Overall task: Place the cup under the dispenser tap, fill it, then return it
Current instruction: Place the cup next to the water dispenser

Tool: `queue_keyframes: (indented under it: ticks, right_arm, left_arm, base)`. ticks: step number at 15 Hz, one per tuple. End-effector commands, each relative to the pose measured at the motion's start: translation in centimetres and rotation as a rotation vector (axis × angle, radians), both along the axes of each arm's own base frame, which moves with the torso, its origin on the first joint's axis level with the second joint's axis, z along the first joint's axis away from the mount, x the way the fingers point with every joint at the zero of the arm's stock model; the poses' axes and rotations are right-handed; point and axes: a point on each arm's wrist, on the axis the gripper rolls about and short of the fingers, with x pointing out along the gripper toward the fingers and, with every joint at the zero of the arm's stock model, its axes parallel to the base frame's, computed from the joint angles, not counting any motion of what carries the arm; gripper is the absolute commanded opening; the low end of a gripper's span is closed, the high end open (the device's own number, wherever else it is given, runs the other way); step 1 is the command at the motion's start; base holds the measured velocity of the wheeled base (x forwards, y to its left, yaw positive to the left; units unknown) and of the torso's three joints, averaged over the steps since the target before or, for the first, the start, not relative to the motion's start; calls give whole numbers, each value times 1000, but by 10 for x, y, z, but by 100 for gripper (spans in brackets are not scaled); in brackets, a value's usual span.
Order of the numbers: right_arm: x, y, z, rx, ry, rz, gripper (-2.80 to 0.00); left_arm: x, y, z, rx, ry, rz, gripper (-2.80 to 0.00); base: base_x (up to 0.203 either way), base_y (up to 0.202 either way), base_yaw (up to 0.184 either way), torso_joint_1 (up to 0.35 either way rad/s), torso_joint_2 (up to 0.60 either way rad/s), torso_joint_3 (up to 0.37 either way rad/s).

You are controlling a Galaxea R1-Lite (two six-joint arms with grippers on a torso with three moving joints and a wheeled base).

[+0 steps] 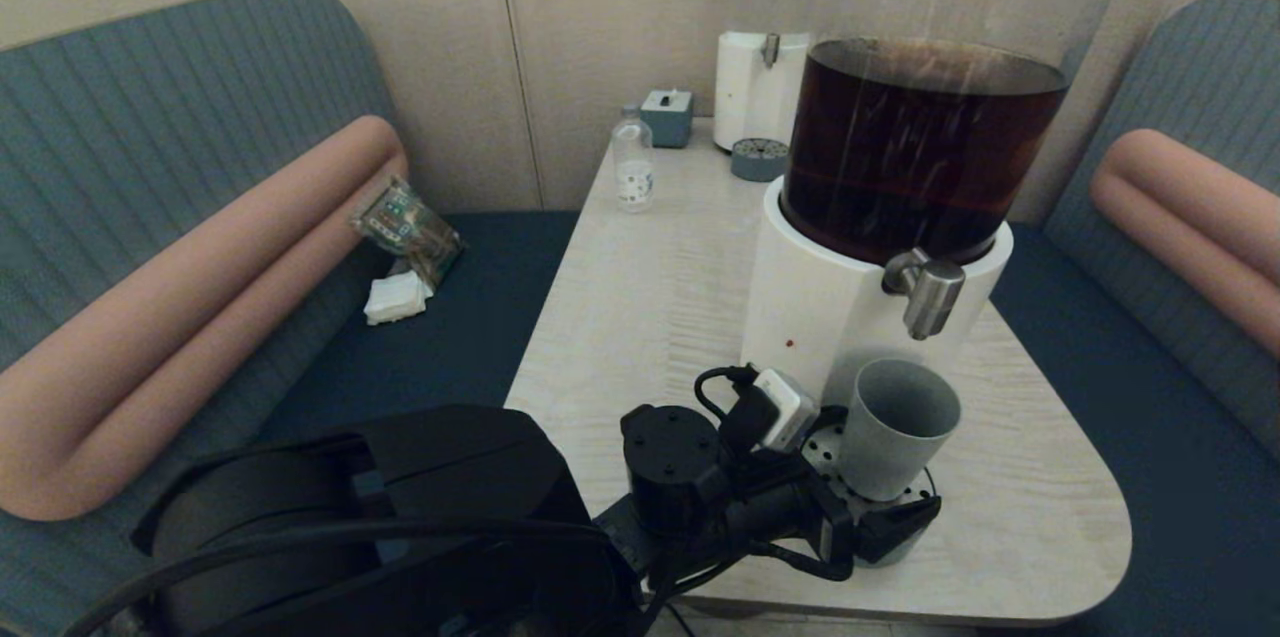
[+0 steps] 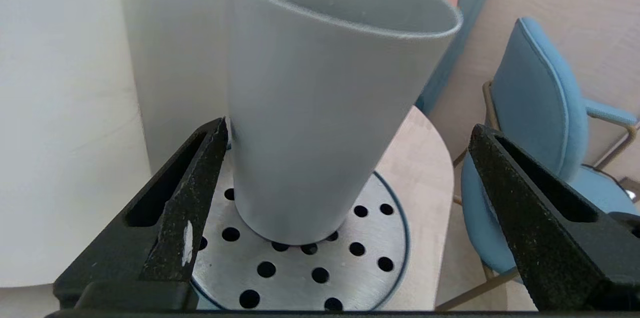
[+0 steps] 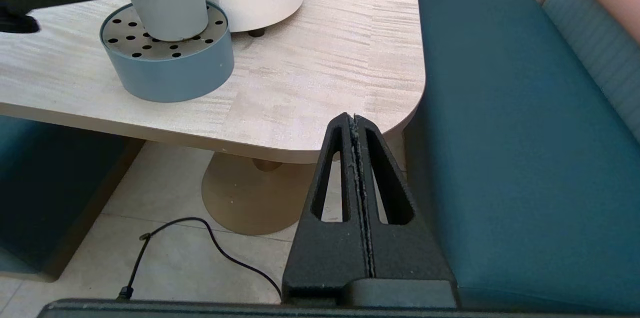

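Left gripper [image 2: 345, 198]: spread wide around the cup's lower half; one finger [image 2: 190, 193] looks to be touching or just beside the wall, the other well apart, so nothing is held.
Cup [image 1: 893, 427]: standing on the perforated drip tray [image 2: 370, 238], upright, mouth empty.
Dispenser tap [image 1: 930, 292]: above the cup, near its rim rather than clearly over its middle.
Risk, spill: liquid may strike the rim or miss.
Risk, tip: a one-sided nudge from the near finger could topple the cup.
Right gripper [image 3: 361, 198]: pressed together, parked off the table [image 3: 320, 73] edge.
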Motion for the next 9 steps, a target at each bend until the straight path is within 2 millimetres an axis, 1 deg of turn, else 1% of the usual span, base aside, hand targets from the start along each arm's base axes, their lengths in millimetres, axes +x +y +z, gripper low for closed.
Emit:
queue_keyframes:
  ticks: [1,9]
  right_arm:
    - [0,0,0,-1,1,1,-280]
    - [0,0,0,-1,0,2,-280]
  left_arm:
    - [2,-3,-5,-2,-1,-2,0]
    - [11,-13,-5,-36,-21,2,0]
  base:
    - [0,0,0,0,0,0]
    - [0,0,0,0,0,0]
